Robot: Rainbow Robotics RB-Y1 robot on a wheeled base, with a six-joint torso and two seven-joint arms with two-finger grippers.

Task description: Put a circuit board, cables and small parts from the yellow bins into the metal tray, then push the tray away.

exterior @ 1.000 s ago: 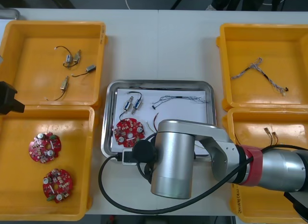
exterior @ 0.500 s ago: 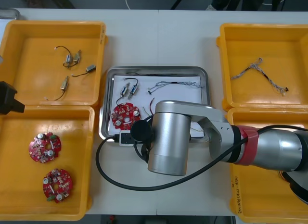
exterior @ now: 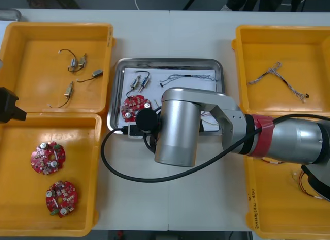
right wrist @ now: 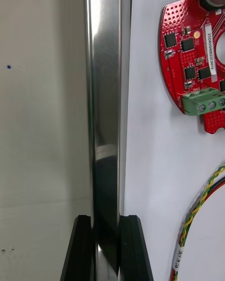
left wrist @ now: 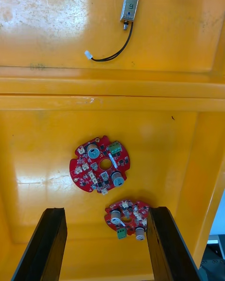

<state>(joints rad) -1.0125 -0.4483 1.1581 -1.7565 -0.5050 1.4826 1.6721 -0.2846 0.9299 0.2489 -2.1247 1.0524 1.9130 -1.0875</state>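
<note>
The metal tray [exterior: 170, 61], white inside, lies between the yellow bins. It holds a red circuit board [exterior: 135, 106], small metal parts [exterior: 140, 84] and a twisted blue and white cable [exterior: 188, 78]. My right arm [exterior: 178, 126] covers the tray's near side. In the right wrist view my right gripper [right wrist: 107, 248] is shut on the tray's shiny near rim [right wrist: 105, 98], with the circuit board [right wrist: 192, 65] and a red and yellow cable [right wrist: 197, 215] just inside. My left gripper [left wrist: 105, 248] hangs open over the left bins, parked at the table's left edge [exterior: 7, 106].
The far left bin [exterior: 31, 31] holds small metal parts [exterior: 77, 62]. In the near left bin [exterior: 15, 199] lie two circuit boards [exterior: 47, 157]. A blue and white cable [exterior: 278, 78] is in the far right bin. Bare table lies beyond the tray.
The tray has slid away from me across the table, its rim held in my right gripper, and the right arm has stretched forward with it. The left arm has not moved.
</note>
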